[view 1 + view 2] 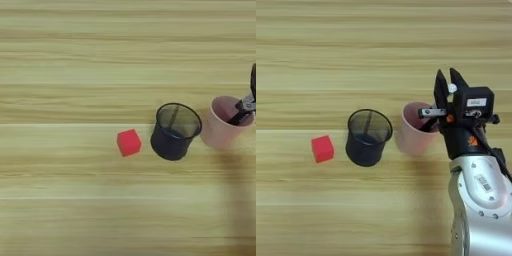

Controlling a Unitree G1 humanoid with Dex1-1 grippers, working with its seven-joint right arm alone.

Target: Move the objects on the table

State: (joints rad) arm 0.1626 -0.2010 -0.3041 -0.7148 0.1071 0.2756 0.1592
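A light yellowish wood-grain table (75, 60), streaked lengthwise and crossed by thin pale seams, fills both views; nothing of the room beyond it is shown. From left to right, three things are seen in a loose row: a small red cube (129, 142), a black mesh cup (174, 131) just beside it, and a pale pink round cup (415, 131) close to the mesh cup's right but apart from it. Both cups are shown upright with open mouths. The right gripper (450, 82) is seen at the pink cup's right rim, its two black fingers (440, 89) pointing up the picture and standing slightly apart; whether anything is gripped cannot be told. A dark, slim object with a metallic part is seen over the pink cup's mouth beside the gripper body; what it is cannot be told. The silver forearm (481, 200) enters from the bottom right and casts a shadow on the table below the pink cup. In the left eye view only a sliver of the gripper is shown at the right edge; the right eye view shows the gripper whole and part of the forearm.
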